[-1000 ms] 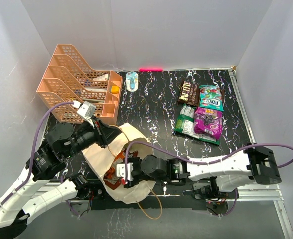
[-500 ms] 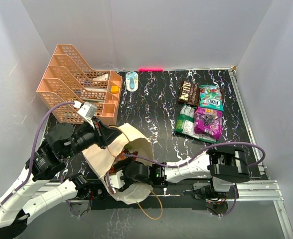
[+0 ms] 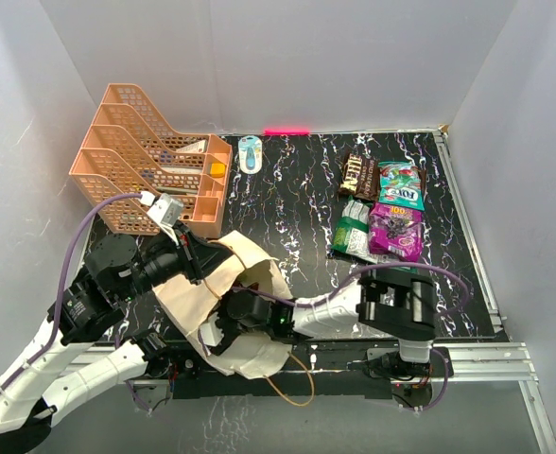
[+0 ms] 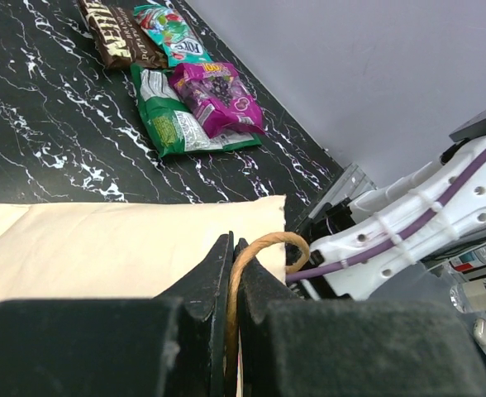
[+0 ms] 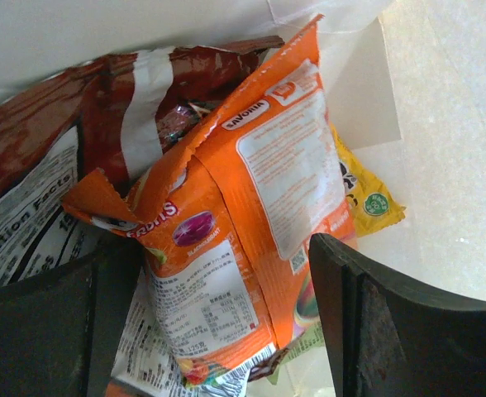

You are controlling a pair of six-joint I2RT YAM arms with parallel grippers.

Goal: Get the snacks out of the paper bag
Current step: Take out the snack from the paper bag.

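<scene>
The beige paper bag [image 3: 217,303] lies on its side at the near left of the table. My left gripper [image 4: 233,248] is shut on its brown cord handle [image 4: 259,248] and holds the mouth up. My right gripper [image 5: 222,306] is deep inside the bag, open, its jaws on either side of an orange snack packet [image 5: 251,223]. A dark red packet [image 5: 102,116] and a small yellow packet [image 5: 367,198] lie behind it. On the table at the right lie a brown packet [image 3: 358,175], a teal packet [image 3: 401,184], a purple pouch [image 3: 396,232] and green packets [image 3: 352,232].
A peach tiered tray rack [image 3: 150,170] stands at the back left. A small blue-and-white object [image 3: 251,153] lies by the back wall. The right arm [image 3: 391,303] stretches leftward along the near edge into the bag.
My right arm has pushed further left into the bag, so its gripper is now partly hidden from above. The bag's mouth has lifted and shifted slightly. My left gripper keeps its hold.
</scene>
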